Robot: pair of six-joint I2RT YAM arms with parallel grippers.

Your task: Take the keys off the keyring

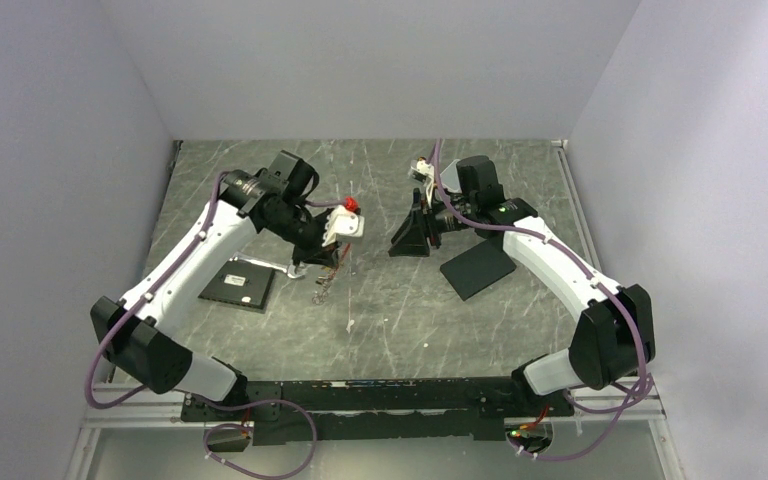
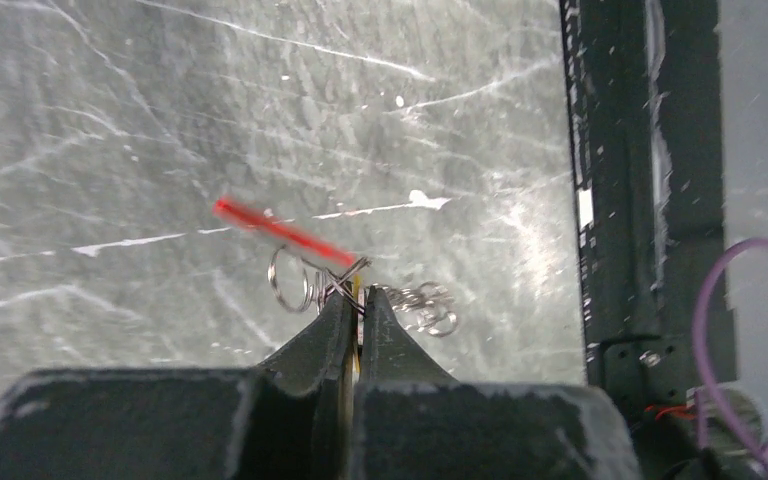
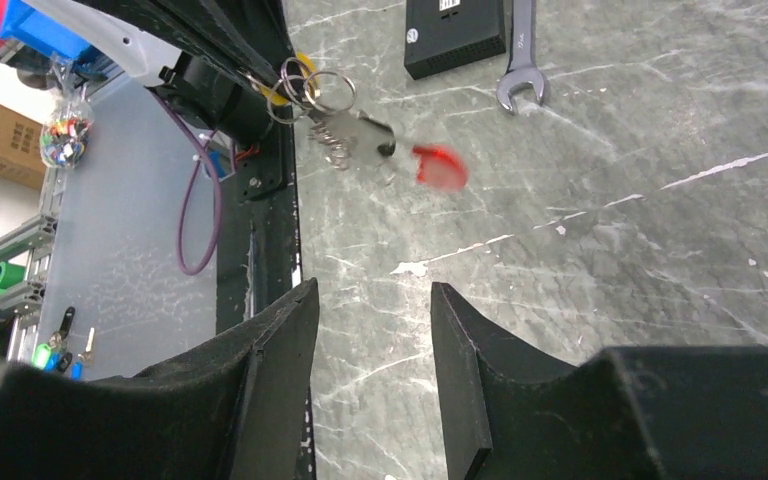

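Note:
My left gripper (image 2: 355, 296) is shut on a brass-yellow key, seen as a yellow edge between its closed fingers. The keyring (image 2: 292, 278), thin wire loops, hangs just past the fingertips with the red plastic strip (image 2: 280, 229) and the short silvery chain (image 2: 423, 306). In the top view the bunch (image 1: 327, 281) dangles below the left gripper (image 1: 310, 256), above the table. The right wrist view shows the rings (image 3: 312, 90), a silvery key (image 3: 365, 133) and the blurred red strip (image 3: 440, 167). My right gripper (image 3: 372, 300) is open and empty, apart from the bunch, also in the top view (image 1: 412, 236).
A black box (image 1: 238, 287) lies left of the bunch and a black pad (image 1: 477, 268) under the right arm. A silver wrench (image 3: 520, 60) lies next to the black box (image 3: 455, 35). A small pale bit (image 1: 350, 323) lies on the table. A black rail (image 2: 615, 200) runs along the near edge.

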